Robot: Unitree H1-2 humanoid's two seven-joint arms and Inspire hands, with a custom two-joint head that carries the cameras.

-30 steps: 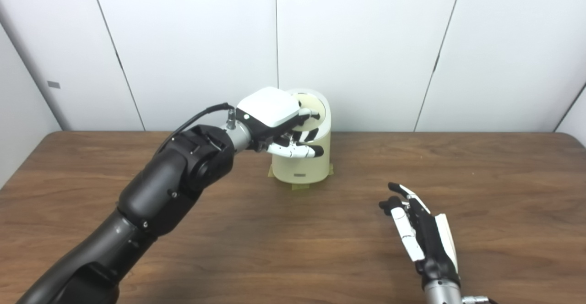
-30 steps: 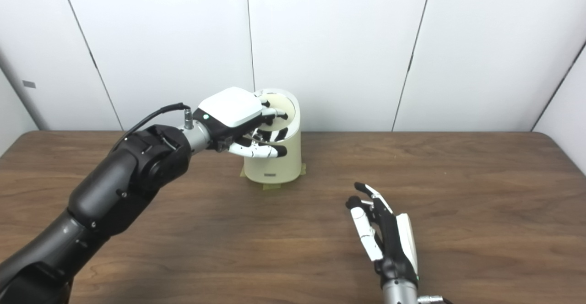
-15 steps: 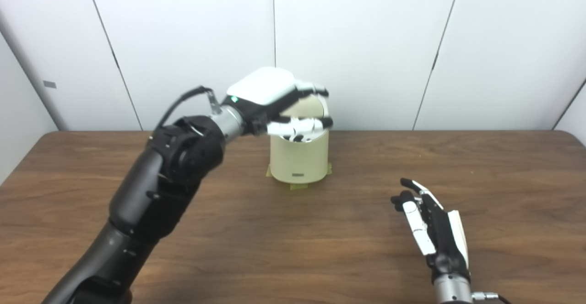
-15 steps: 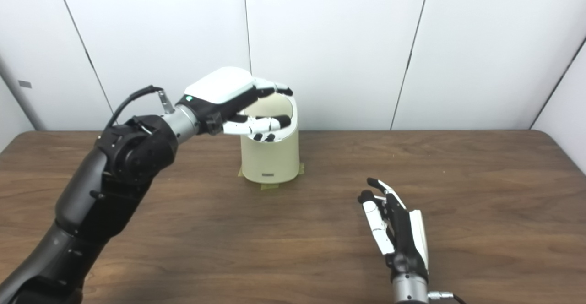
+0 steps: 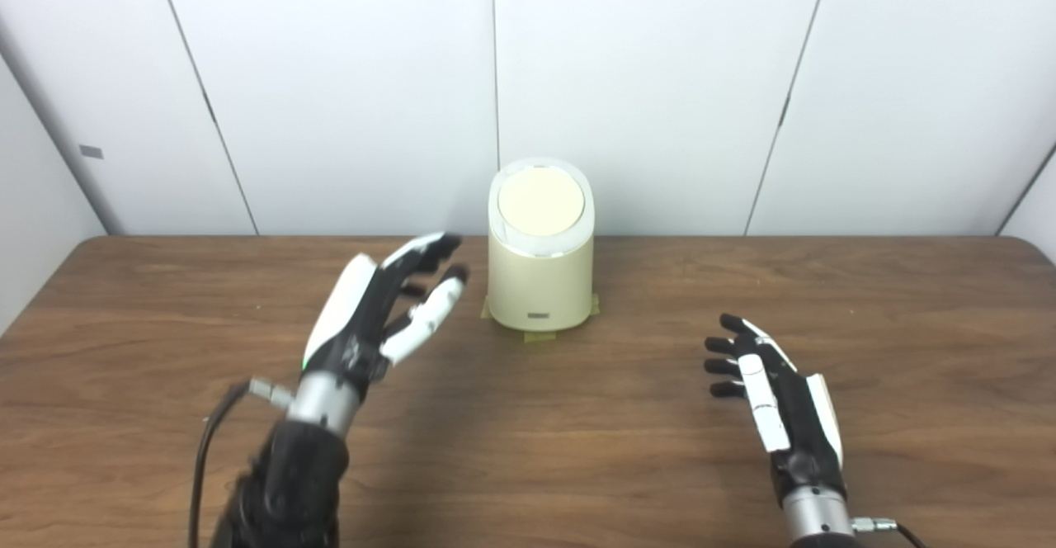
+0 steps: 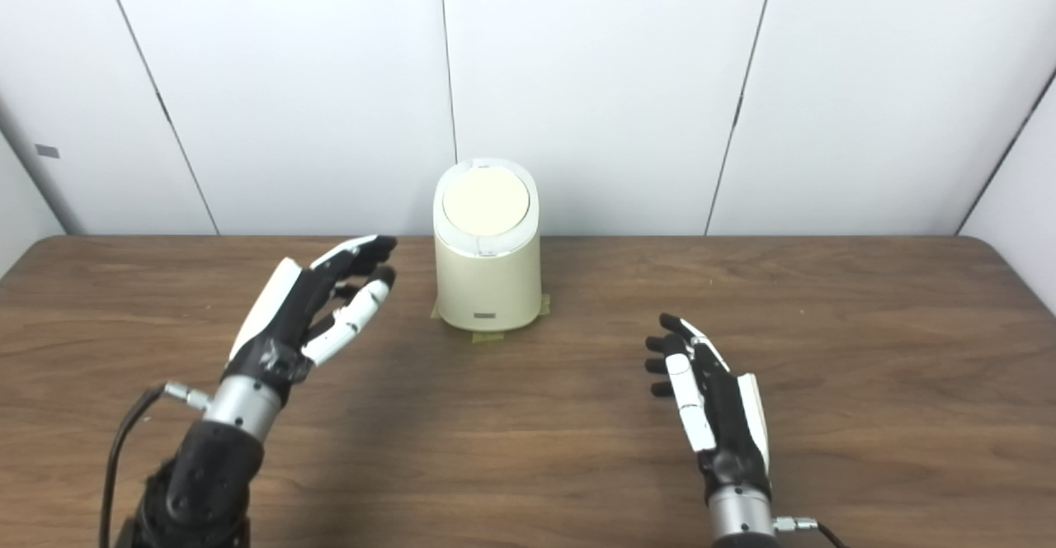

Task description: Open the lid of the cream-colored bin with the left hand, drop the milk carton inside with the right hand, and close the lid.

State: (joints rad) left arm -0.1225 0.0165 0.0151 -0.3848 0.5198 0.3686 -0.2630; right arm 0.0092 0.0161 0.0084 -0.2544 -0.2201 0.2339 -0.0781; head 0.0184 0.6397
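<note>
Standing beyond both hands' spread fingers (image 5: 429, 317), bin (image 5: 540, 284) untouched.

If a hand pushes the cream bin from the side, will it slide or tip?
The bin probably will not slide easily: tape appears to hold its base to the table. Being tall and narrow, it might tip if pushed near the closed lid.

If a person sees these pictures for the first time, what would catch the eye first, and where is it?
The cream-colored bin stands alone at the far middle of the wooden table, near the white wall, with its round lid shut. In front of it, two black and white robot hands are spread open and hold nothing: the left hand beside the bin, the right hand nearer the camera.
</note>
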